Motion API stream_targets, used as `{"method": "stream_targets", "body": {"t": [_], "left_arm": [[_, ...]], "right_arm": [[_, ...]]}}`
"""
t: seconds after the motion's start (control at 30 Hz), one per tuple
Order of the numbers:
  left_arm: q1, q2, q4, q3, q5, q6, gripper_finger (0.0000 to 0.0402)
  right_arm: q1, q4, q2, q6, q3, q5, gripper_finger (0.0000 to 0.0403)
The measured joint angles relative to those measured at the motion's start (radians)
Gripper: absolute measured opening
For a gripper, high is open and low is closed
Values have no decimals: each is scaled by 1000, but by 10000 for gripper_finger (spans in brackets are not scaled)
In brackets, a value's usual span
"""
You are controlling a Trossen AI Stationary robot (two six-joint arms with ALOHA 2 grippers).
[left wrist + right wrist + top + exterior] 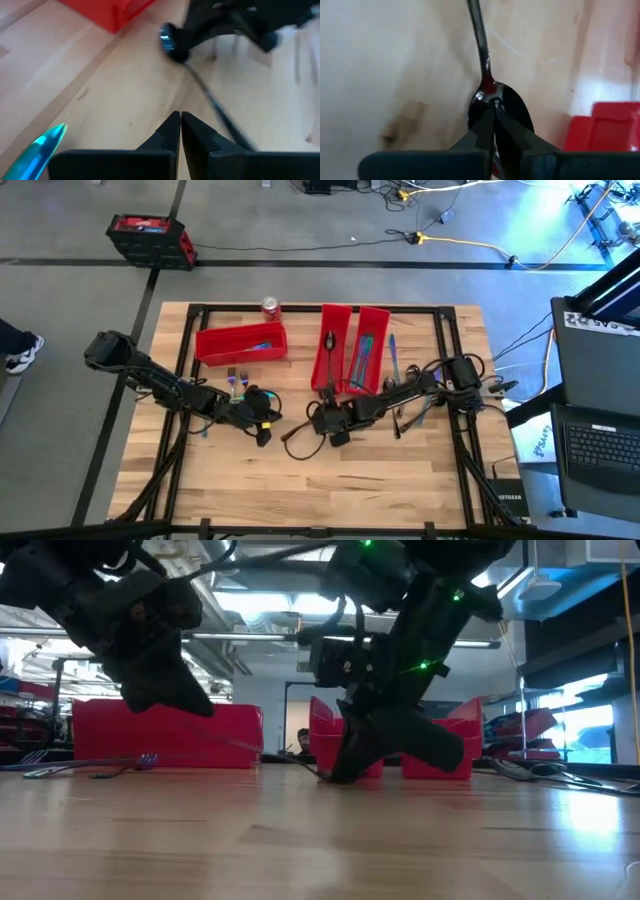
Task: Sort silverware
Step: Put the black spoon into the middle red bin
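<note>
Both arms reach low across the table (300, 490), forearms nearly flat, converging on the bare wood just in front of the red bins. Landmark: the pair of upright red bins (352, 348) at table centre.

Right arm: stretches from its base, beside the bins on the right, diagonally to a spot just in front of the bins' near ends. Right gripper (325, 420) is tipped down at the wood. In its wrist view the fingers (487, 131) are pressed together with the tips sitting on the bowl of a dark spoon (492, 100); the spoon is tilted, handle rising away from the gripper. Holding it by the bowl. In the low view the gripper's tip is down at the table surface.

Left arm: comes in from the far left, wrist bent down, left gripper (262, 430) just left of the right gripper, in front of the bins. Fingers (170, 131) closed tight, nothing between them, hovering above the wood.

Silverware relative to the bins:
- dark spoon inside the left upright bin
- teal pieces (362, 355) in the right upright bin
- purple forks (237, 380) loose on the table left of the bins, just in front of the sideways red bin (241, 343)
- blue piece (392, 350) loose just right of the bins

Soda can (270, 307) stands behind the sideways bin.
</note>
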Motion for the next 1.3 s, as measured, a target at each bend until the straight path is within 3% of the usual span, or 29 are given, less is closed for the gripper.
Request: {"method": "stream_targets", "body": {"t": [0.13,0.57,0.93,1.13,1.3], "left_arm": [[-5,0,-51,0,-2,-33,1],[-153,6,-189,0,-45,-284,1],[-247,6,-166,0,-62,-505,1],[-282,6,-190,0,-61,-571,1],[-282,6,-176,0,-6,-833,1]], "right_arm": [[24,0,-2,47,0,-58,0],[107,-18,0,296,-2,-64,0],[113,-28,0,597,15,-78,0],[113,-36,4,624,43,-81,0],[110,-49,4,690,47,-98,0]]}}
